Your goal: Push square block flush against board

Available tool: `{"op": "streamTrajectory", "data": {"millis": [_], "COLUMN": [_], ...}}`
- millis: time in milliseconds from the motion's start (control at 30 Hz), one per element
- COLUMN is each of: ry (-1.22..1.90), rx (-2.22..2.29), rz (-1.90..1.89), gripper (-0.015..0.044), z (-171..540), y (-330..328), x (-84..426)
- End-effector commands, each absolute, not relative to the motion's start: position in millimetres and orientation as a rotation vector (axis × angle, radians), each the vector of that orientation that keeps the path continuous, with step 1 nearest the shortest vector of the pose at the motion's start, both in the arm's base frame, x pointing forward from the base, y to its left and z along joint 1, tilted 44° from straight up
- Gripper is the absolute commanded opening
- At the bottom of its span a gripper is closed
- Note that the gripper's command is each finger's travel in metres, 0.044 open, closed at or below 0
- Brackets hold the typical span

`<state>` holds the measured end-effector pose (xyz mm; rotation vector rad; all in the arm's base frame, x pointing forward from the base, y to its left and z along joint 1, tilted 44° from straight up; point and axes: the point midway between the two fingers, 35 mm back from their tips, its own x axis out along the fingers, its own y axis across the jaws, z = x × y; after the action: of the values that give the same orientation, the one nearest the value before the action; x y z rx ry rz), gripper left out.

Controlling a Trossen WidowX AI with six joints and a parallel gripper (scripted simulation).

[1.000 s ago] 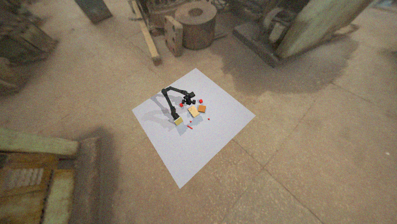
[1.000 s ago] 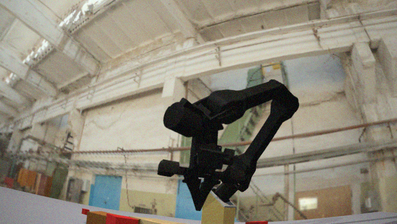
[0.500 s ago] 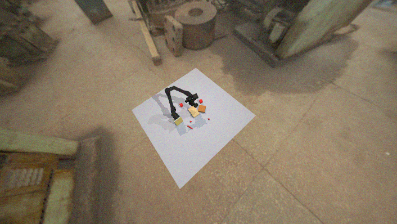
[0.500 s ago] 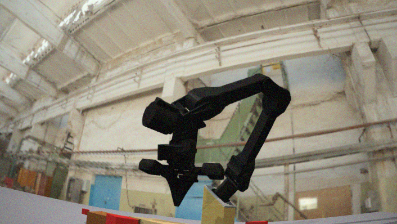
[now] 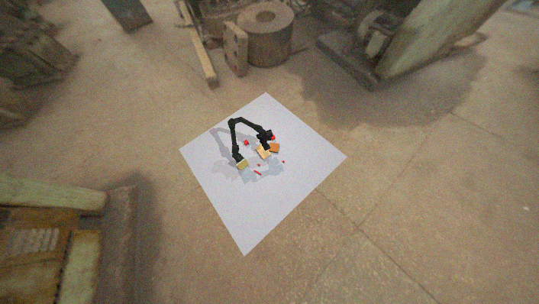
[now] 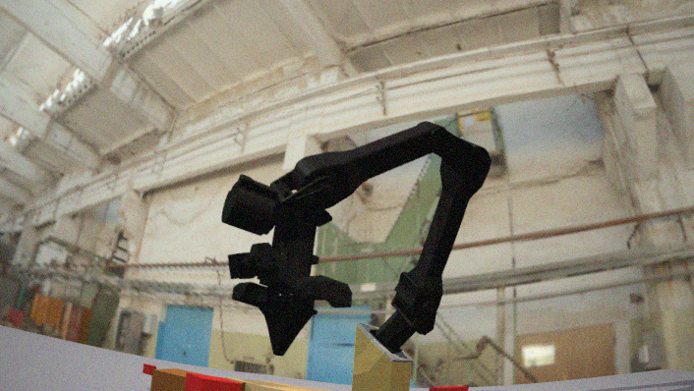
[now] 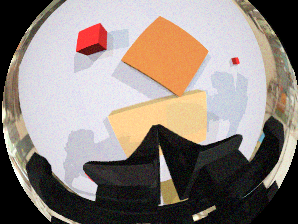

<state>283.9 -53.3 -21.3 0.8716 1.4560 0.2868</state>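
the square block (image 7: 165,54), orange, lies flat on the pale mat (image 5: 244,214), turned at an angle. the board (image 7: 166,123), a paler tan slab, lies just beside it on the near side in the wrist view. there one corner of the block seems to meet or nearly meet the board's far edge, but no whole side lies along it; in the top view the two sit side by side, block (image 5: 274,147) and board (image 5: 263,151), and i cannot tell whether they touch.

the gripper (image 7: 160,152) hangs above the board's near part with its fingers pressed together and nothing between them, forming one blunt point. in the exterior view that point (image 6: 281,344) is well above the surface.

to do this step well, i judge the closed tip should come down on the far side of the block, low enough to catch its wall without riding over the top, and press near the corner that stands away from the board, so that the block turns as it slides. a push through the middle would likely carry the crooked angle along. a slow finish along the joint would bring an edge even.

around them, a red cube (image 7: 92,38) sits on the mat left of the block in the wrist view, apart from it, and a tiny red piece (image 7: 234,60) lies to the right. neither lies between block and board, but the cube is near a sweep from that side. the arm's yellow base (image 5: 242,164) stands further off.
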Motion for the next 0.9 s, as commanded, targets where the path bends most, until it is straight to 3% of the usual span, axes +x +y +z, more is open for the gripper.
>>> {"op": "streamTrajectory", "data": {"millis": [0,867], "ry": [1.500,1.612], "rx": [0.996,1.687], "rz": [0.173,-0.548], "gripper": [0.0000,0.0000], "z": [-32.1,-89.0], "y": [-63.5,-112.6], "x": [284.2,270.7]}}
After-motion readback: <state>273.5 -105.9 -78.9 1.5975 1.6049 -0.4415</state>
